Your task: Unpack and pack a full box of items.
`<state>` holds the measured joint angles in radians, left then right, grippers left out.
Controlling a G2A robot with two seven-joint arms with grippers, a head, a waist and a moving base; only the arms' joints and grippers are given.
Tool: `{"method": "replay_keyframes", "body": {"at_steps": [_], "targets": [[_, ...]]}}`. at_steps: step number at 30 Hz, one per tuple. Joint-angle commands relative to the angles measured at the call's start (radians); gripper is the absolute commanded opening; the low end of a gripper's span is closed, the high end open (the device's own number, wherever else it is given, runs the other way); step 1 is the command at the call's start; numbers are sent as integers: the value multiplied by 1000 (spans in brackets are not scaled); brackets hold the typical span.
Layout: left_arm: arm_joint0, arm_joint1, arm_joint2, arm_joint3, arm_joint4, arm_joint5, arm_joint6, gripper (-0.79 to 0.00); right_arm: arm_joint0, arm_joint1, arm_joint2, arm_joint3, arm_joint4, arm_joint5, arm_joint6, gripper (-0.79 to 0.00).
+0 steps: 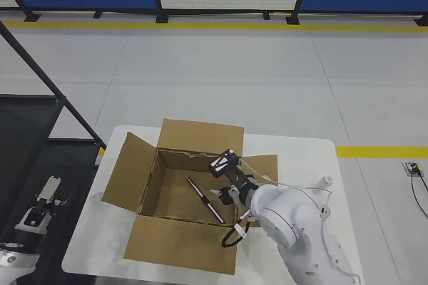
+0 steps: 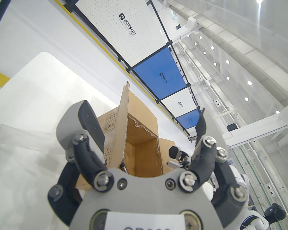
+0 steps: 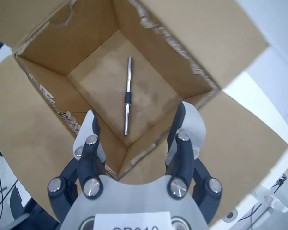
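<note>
A white table (image 1: 307, 158) sits at lower centre of the top view, with a black metal frame (image 1: 46, 80) slanting at left, a yellow floor line (image 1: 200, 26) along the top under blue panels (image 1: 85, 4), and a cabled floor socket (image 1: 411, 169) at the right edge.

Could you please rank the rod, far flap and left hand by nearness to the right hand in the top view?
1. Rod, inside box, by right hand.
2. Far flap, box's back.
3. Left hand, left of the table.
</note>
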<state>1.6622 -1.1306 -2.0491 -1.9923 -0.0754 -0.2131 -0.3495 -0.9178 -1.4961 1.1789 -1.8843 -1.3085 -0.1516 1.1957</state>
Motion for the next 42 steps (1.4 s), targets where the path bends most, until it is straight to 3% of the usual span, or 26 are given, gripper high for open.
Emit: {"method": "replay_keyframes", "body": {"at_steps": [1, 5, 10, 13, 20, 27, 42], "targets": [[0, 0, 0, 0, 0, 0, 0, 0, -48, 12, 113, -82, 13, 13, -10, 0], [0, 0, 0, 0, 0, 0, 0, 0, -99, 31, 317, -137, 80, 26, 4, 0], [0, 0, 0, 0, 0, 0, 0, 0, -127, 53, 506, -95, 161, 8, 24, 0], [0, 0, 0, 0, 0, 0, 0, 0, -135, 65, 581, -37, 90, 64, 7, 0], [0, 0, 0, 0, 0, 0, 0, 0, -115, 81, 585, 113, -25, 122, 42, 0], [0, 0, 0, 0, 0, 0, 0, 0, -97, 98, 604, 235, -9, 71, 95, 0], [0, 0, 0, 0, 0, 0, 0, 0, -44, 121, 548, 412, -45, 69, 142, 0]]}}
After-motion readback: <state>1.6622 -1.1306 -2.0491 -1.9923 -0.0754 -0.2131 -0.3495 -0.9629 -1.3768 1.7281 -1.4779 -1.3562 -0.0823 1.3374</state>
